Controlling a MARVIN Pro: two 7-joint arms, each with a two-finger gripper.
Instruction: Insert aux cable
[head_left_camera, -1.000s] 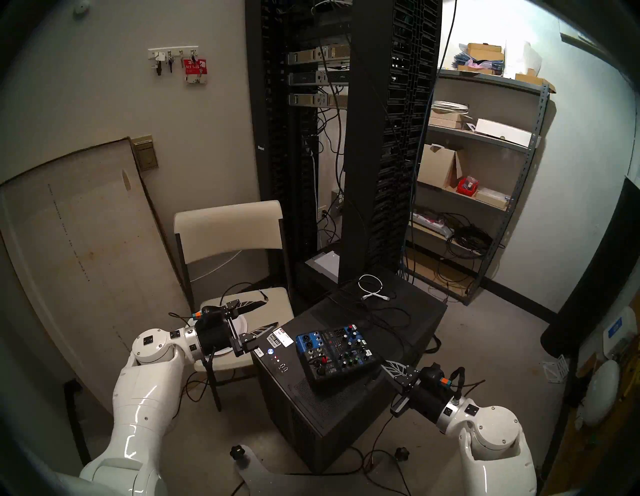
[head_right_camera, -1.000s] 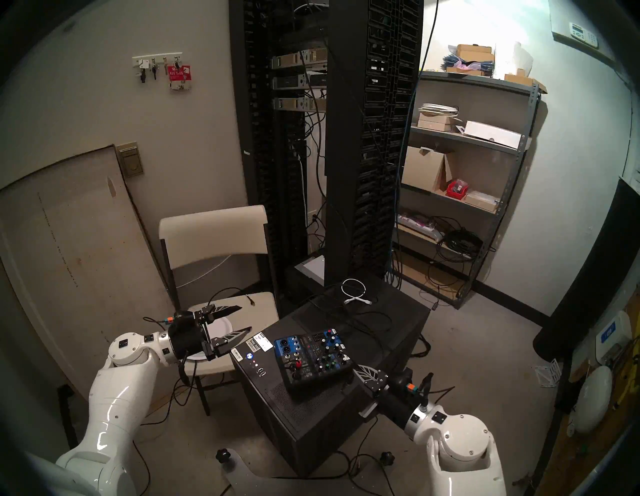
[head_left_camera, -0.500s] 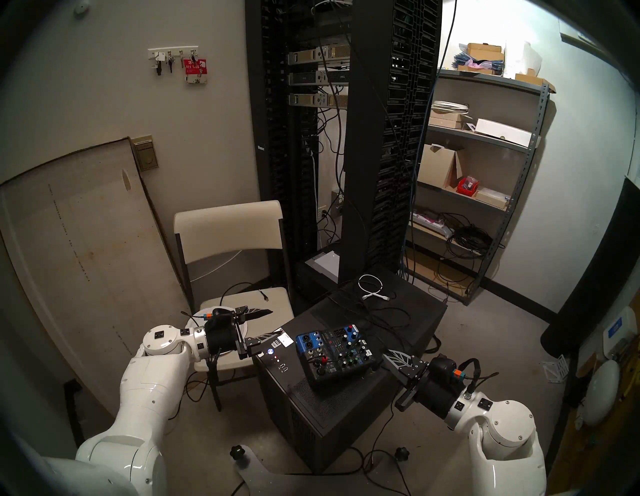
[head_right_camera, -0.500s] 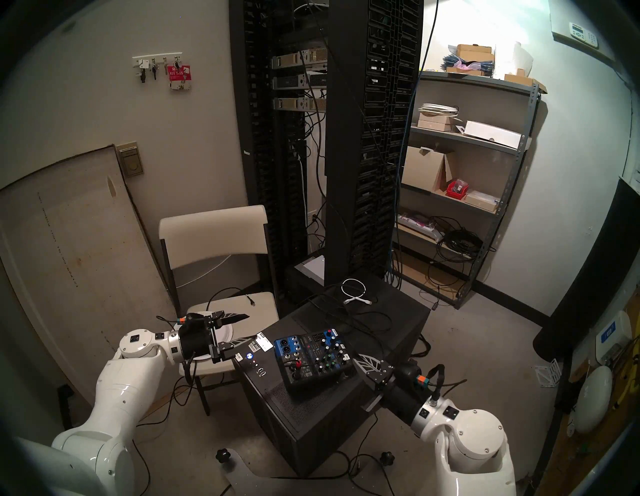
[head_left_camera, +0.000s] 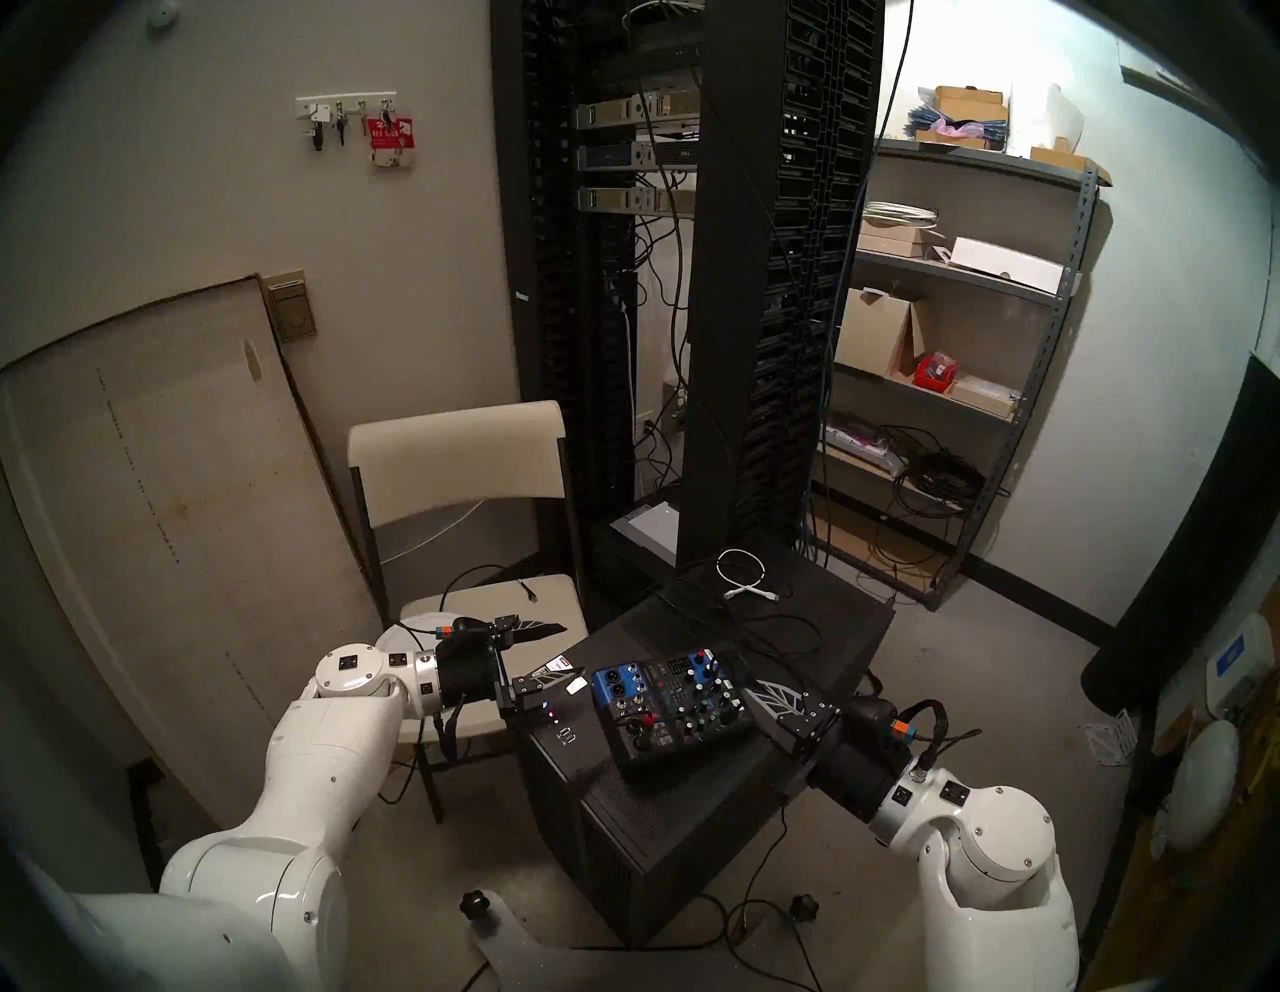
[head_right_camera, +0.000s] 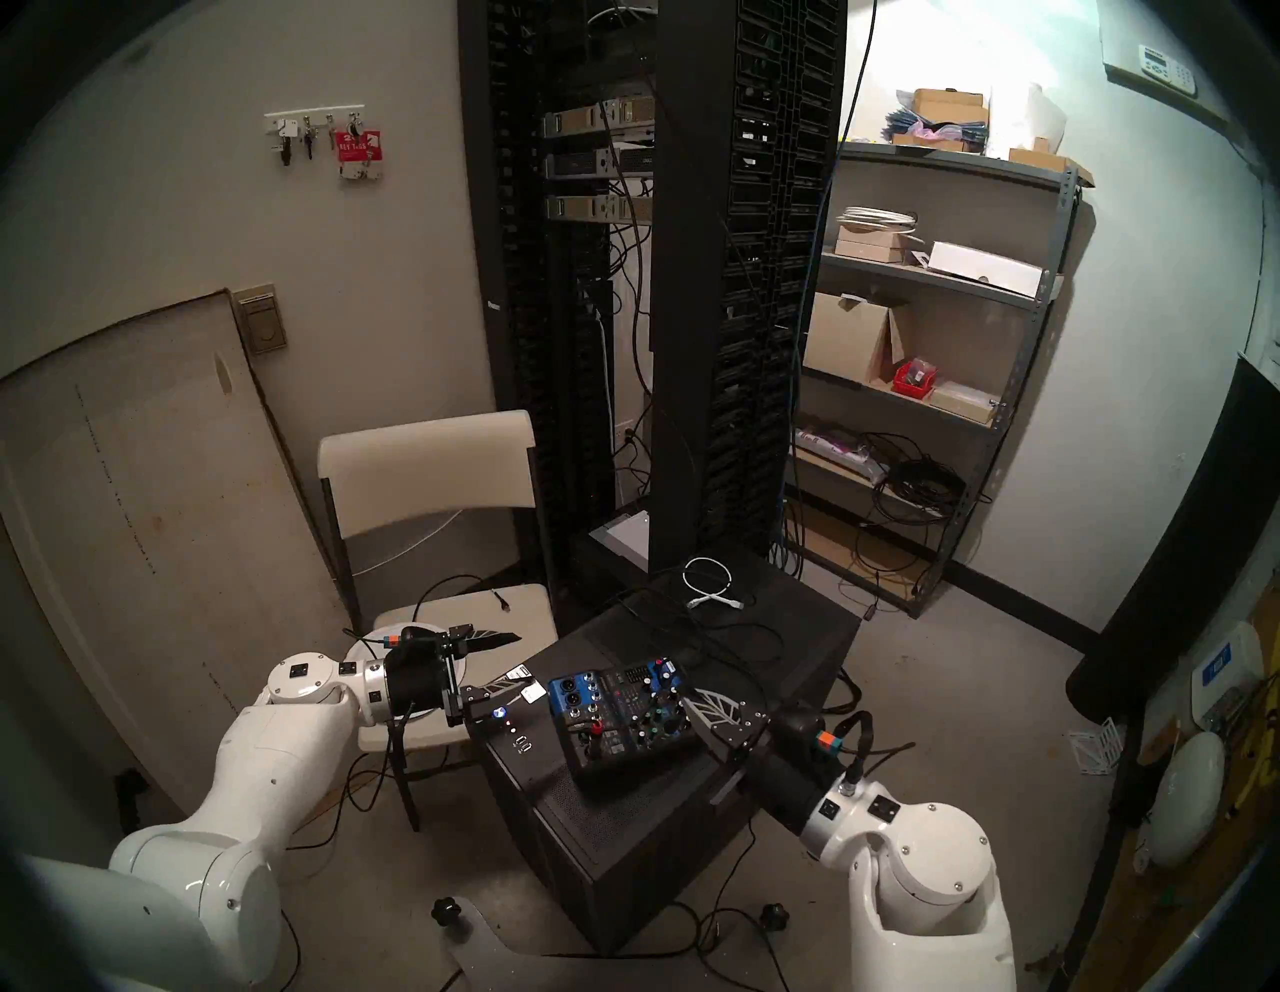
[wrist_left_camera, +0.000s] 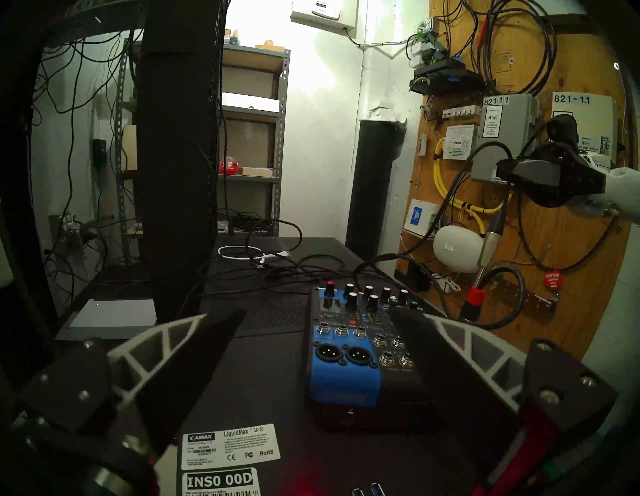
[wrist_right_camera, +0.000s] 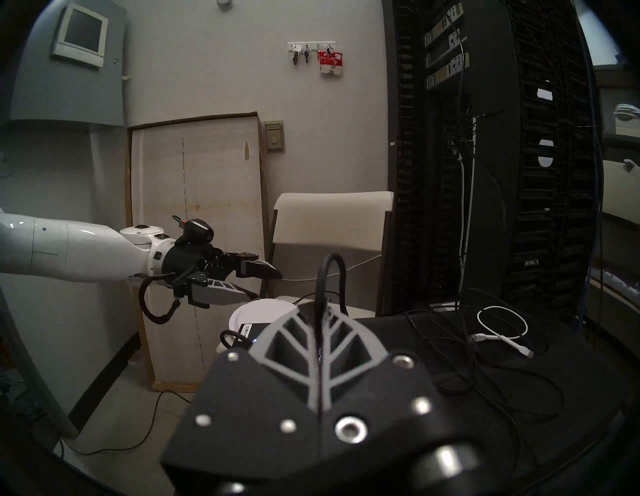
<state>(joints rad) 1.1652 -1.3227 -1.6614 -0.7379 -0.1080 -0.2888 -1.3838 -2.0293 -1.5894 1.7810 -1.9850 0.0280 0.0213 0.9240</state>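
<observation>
Both arms advanced toward the mixer (head_left_camera: 672, 700); right gripper (head_left_camera: 765, 696) clamps the aux cable (wrist_left_camera: 487, 244), plug dangling near the mixer's knob end, left gripper (head_left_camera: 564, 648) spread: steady the plug vertically above its socket before descending.

Bare case top (wrist_left_camera: 270, 374) lay open left of the mixer (wrist_left_camera: 349, 367). Behind the mixer, tangled black cables (wrist_left_camera: 304, 273) and the rack post (wrist_left_camera: 180, 166) blocked passage.

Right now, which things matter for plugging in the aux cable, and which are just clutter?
Job: aux cable, held in the right hand; mixer.
Clutter: white cable, red-collared plug, plate, chair.
</observation>
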